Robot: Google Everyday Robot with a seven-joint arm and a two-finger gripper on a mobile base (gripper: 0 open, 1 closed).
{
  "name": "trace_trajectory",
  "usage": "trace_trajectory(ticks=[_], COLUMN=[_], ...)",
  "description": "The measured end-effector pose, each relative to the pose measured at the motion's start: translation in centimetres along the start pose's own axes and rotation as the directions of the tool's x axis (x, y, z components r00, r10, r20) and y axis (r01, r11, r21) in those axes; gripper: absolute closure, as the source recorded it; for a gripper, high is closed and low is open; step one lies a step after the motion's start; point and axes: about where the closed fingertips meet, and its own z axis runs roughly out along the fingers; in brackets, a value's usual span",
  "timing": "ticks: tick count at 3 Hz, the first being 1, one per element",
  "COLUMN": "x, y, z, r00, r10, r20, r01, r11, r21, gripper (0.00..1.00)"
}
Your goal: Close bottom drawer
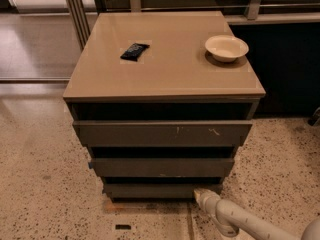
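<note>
Cabinet (pixel 80 116), three drawers, on speckled floor (pixel 40 184). Bottom drawer (pixel 150 190): lowest and nearest the floor, plain dark front, showing only a thin dark gap above it. End effector (pixel 200 194): pale, low at the near right, its tip at the right end of the bottom drawer's front, apparently touching; open or closed cannot be told. Arm (pixel 240 219): runs from the near right corner up to that tip. Middle drawer (pixel 162 167): blue bit at its left end. Top drawer (pixel 162 133): widest, pale scratches right of centre. Worktop (pixel 165 74): tan, carrying a black packet (pixel 135 51) far left and a cream bowl (pixel 226 47) far right, well apart.
</note>
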Motion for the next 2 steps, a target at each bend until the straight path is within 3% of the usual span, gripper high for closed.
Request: trace_trajectory(ticks=[2], x=[-0.76], y=[-0.27], z=[-0.63], r00=[1.000], r10=[-0.012], r20=[0.002], r01=[0.012], r11=[0.9995], r21=[-0.029], gripper=[1.00])
